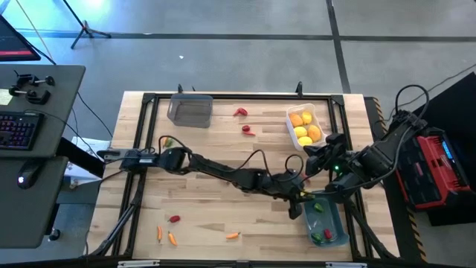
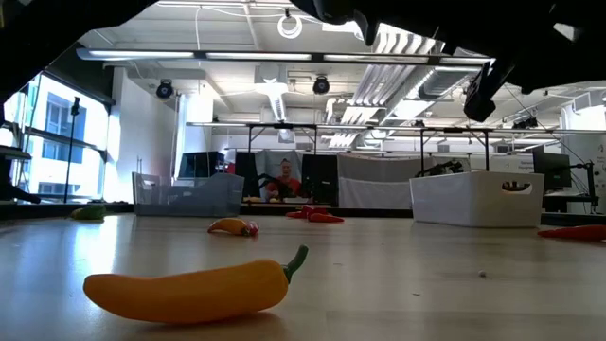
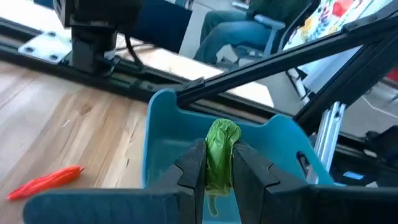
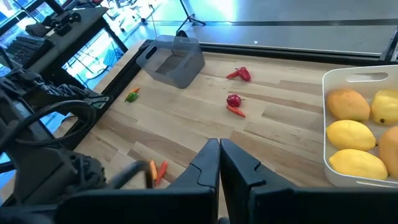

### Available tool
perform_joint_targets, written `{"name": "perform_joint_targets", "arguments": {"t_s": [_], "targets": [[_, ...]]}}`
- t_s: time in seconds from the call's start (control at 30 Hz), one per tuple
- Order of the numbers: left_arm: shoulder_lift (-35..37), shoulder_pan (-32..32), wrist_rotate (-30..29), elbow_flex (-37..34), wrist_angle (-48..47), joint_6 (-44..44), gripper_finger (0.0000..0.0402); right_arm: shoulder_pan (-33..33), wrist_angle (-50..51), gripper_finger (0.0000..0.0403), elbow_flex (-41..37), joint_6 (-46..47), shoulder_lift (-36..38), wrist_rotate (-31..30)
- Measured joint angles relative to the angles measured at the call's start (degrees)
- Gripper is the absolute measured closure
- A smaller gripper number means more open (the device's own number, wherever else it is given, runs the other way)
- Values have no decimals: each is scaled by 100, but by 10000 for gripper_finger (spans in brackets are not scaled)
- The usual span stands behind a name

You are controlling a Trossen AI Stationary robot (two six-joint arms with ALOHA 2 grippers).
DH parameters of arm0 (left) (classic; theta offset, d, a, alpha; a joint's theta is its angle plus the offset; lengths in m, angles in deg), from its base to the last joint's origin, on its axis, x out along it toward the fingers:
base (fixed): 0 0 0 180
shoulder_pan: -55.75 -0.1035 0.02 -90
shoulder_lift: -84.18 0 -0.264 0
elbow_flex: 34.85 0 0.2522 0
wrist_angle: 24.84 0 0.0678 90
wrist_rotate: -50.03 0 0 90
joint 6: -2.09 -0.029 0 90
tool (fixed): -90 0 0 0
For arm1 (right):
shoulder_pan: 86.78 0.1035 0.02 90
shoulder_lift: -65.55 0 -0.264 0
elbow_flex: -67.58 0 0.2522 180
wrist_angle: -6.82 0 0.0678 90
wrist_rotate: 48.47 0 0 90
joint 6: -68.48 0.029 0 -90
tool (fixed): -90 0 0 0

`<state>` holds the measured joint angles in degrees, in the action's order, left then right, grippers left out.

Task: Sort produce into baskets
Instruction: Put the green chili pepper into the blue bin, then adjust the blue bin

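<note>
The left arm stretches from its base at the desk's left edge far across to the right, its elbow low and its left tool (image 3: 219, 171) tipped downward, the two fingers pressed against a green pepper (image 3: 221, 152) pinched between them. The right arm folds in from the desk's right side, wrist bent toward the centre, and its right tool (image 4: 219, 163) hangs above the desk with fingers closed together, holding nothing.

Green pepper (image 3: 221, 155) lower half visible between claw fingers.
</note>
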<state>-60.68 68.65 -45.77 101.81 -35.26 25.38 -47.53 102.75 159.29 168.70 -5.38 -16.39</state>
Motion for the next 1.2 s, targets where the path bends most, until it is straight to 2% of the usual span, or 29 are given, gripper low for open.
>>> {"name": "perform_joint_targets", "arguments": {"t_s": [0.2,0.33,0.5,0.77,0.9,0.97,1.03,1.1,1.2], "targets": [[2,-71,-223,-18,-55,435,351,-26,-59,400,-1,0,-47,3],[5,-150,-241,-18,8,318,334,-56,-57,400,-2,0,-104,8],[-29,-139,141,-15,85,296,298,-107,-57,400,-2,-4,-155,69],[-56,-104,-100,-16,121,-216,217,-140,-62,400,-2,-17,-157,121],[279,-139,235,-28,-977,-873,193,-49,288,400,-2,-136,-144,562],[581,-153,29,-16,-2008,-1163,188,76,488,400,-2,-9,-144,862],[812,-161,-588,-39,-3035,-1185,186,250,584,400,-2,30,-144,1265],[1059,-149,-1305,-355,-3748,-1232,186,465,667,400,-16,89,-176,1715],[1571,-113,-1897,-1345,-3522,-850,186,911,572,402,-389,605,-247,2193]]}}
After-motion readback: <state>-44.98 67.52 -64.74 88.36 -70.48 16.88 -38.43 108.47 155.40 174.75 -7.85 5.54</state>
